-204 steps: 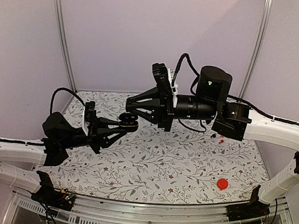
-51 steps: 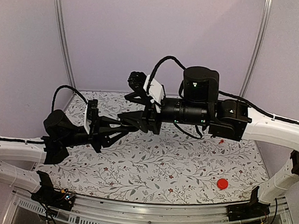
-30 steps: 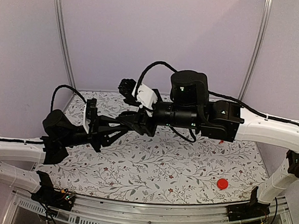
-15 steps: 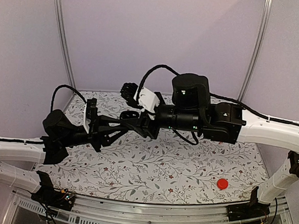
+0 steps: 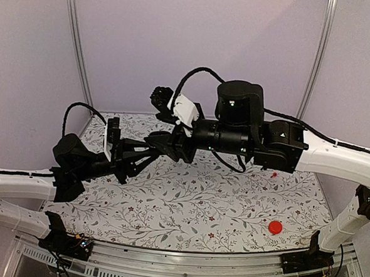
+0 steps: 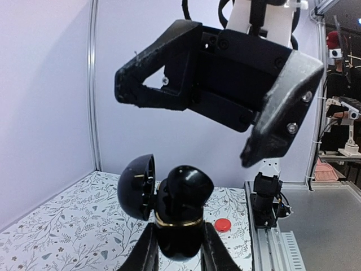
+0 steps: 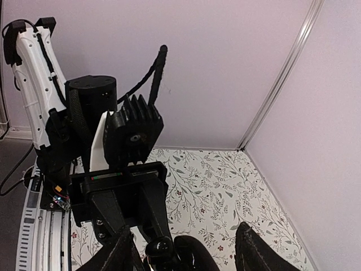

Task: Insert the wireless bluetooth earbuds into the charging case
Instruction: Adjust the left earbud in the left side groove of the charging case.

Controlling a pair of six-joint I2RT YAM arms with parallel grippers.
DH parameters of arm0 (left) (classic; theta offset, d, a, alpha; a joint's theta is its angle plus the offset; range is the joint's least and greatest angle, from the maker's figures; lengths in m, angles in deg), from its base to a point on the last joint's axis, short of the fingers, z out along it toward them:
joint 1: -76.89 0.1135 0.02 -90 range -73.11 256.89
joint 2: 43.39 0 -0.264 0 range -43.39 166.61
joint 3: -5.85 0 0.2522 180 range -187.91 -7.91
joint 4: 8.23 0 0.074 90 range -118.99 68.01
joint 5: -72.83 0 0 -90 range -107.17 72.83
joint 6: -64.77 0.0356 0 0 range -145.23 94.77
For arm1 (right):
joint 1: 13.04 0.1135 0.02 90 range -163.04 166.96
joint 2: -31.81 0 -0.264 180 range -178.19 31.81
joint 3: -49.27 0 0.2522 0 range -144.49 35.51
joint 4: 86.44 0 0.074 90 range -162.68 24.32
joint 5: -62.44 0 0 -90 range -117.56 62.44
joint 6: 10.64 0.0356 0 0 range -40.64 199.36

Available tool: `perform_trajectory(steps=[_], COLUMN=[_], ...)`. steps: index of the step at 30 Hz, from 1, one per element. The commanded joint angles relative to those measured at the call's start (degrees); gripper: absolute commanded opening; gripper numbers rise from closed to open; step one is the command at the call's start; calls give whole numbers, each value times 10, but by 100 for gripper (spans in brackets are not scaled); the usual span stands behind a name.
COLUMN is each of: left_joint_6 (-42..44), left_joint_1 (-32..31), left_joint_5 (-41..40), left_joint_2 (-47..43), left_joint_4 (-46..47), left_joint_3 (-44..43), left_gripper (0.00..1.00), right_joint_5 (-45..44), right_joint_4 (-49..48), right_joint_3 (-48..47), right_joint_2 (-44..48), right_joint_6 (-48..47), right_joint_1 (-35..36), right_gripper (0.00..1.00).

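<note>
Charging case [image 6: 177, 234], a small glossy black clamshell with its lid open, is held above the floral-patterned desk [image 6: 51, 237] by the left claw [image 6: 179, 253], clamped on its base. The right claw [image 6: 186, 127], spread wide and empty, should be lowered slowly and centred, so nothing is knocked loose.

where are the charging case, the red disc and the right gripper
charging case [image 6: 180, 195], left wrist view, on its glossy rounded body
red disc [image 5: 275, 227], top external view, on its centre
right gripper [image 6: 186, 125], left wrist view, midway between its fingertips
</note>
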Motion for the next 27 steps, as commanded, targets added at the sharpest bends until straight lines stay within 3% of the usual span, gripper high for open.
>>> perform_trajectory(steps=[1, 20, 27], left_joint_6=[12, 22, 20], left_joint_1=[-6, -7, -7], left_joint_5=[-47, -102, -105], left_joint_2=[1, 0, -6], left_joint_4=[-9, -21, -22], left_joint_3=[-14, -18, -13], left_gripper=[21, 22, 22], right_joint_5=[-36, -118, -131], right_joint_4=[-7, 79, 83], right_joint_3=[-25, -127, -121], right_joint_2=[-13, -90, -91], right_joint_6=[30, 58, 58], right_joint_1=[6, 6, 7], right_gripper=[61, 62, 62])
